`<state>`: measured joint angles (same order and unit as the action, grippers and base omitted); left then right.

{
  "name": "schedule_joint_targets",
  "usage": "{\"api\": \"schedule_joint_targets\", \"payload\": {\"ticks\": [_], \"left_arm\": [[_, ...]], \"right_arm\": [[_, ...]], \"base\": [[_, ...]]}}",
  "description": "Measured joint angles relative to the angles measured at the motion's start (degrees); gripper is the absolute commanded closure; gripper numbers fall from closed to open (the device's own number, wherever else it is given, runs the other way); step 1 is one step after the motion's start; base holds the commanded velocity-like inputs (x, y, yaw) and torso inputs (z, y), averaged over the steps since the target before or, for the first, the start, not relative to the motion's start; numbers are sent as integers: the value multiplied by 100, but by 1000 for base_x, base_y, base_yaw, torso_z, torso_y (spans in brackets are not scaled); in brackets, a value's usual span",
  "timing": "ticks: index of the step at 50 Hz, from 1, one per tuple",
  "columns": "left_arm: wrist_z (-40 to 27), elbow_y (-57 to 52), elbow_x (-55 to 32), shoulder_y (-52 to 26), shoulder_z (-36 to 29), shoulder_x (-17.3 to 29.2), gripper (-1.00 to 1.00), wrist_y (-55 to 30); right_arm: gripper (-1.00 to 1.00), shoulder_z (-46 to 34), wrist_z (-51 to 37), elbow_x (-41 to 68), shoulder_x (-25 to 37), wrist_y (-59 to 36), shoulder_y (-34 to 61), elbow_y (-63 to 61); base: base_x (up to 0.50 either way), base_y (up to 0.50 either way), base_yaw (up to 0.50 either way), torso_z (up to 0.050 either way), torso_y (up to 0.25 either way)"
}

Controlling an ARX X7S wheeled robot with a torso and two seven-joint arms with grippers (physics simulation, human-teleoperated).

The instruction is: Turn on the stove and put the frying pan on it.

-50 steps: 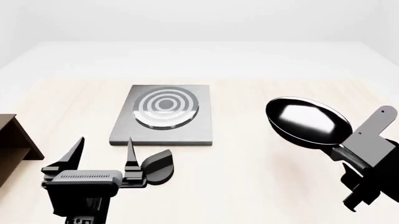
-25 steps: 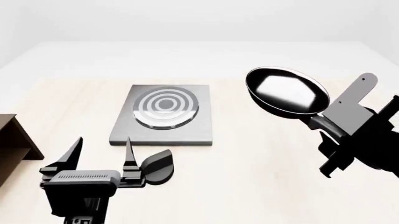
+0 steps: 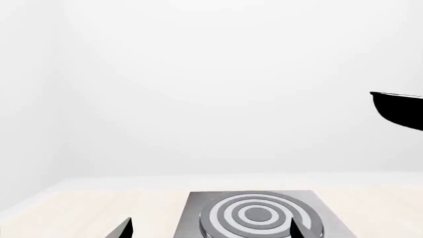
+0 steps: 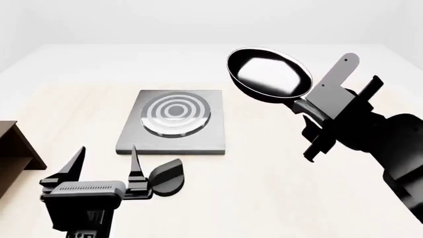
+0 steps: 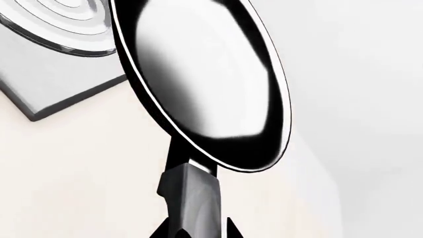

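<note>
The stove (image 4: 173, 124), a grey square plate with a ringed burner, lies on the table ahead of me. Its black knob (image 4: 165, 177) sits in front of it, just right of my left gripper (image 4: 106, 163), which is open and empty. In the left wrist view the left gripper (image 3: 210, 230) faces the stove (image 3: 258, 215). My right gripper (image 4: 317, 119) is shut on the handle of the frying pan (image 4: 270, 74) and holds it tilted in the air, right of and above the stove. The right wrist view shows the pan (image 5: 205, 79), its handle (image 5: 191, 198) and the stove's corner (image 5: 59, 54).
A brown wooden shelf (image 4: 13, 148) stands at the left edge of the table. The light table top (image 4: 264, 188) stretches right of the stove under the raised pan. The pan's rim (image 3: 399, 106) shows in the left wrist view.
My right arm has carried the pan up and to the left, closer to the stove. The left gripper has stayed almost still by the knob.
</note>
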<state>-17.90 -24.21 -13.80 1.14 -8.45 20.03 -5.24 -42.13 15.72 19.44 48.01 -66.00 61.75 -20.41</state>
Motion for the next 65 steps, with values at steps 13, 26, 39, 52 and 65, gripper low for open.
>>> {"api": "schedule_joint_targets", "payload": {"ticks": [13,26,39,52,65], "left_arm": [[-35,-25,-17,1,17,36,-100,-12],[-96,-37,8,-6,17,51,-100,-20],[-153,-2,-14,-24,28,35,-100,-20],[-112,50,-167,0,70,15,-100,109],[115,94,-362,103,92,51,-100,477]], "right_arm": [[100,-344,-43,-254,-653,461,310,604],[100,-551,-76,-431,-1225,910,555,1202],[100,-680,-103,-527,-1834,1401,729,1864],[100,-762,-226,-634,-2380,1843,844,2458],[100,-883,-433,-787,-2940,2326,910,3151]], "base": [[0,0,0,0,2],[0,0,0,0,2],[0,0,0,2,2],[0,0,0,0,2],[0,0,0,0,2]]}}
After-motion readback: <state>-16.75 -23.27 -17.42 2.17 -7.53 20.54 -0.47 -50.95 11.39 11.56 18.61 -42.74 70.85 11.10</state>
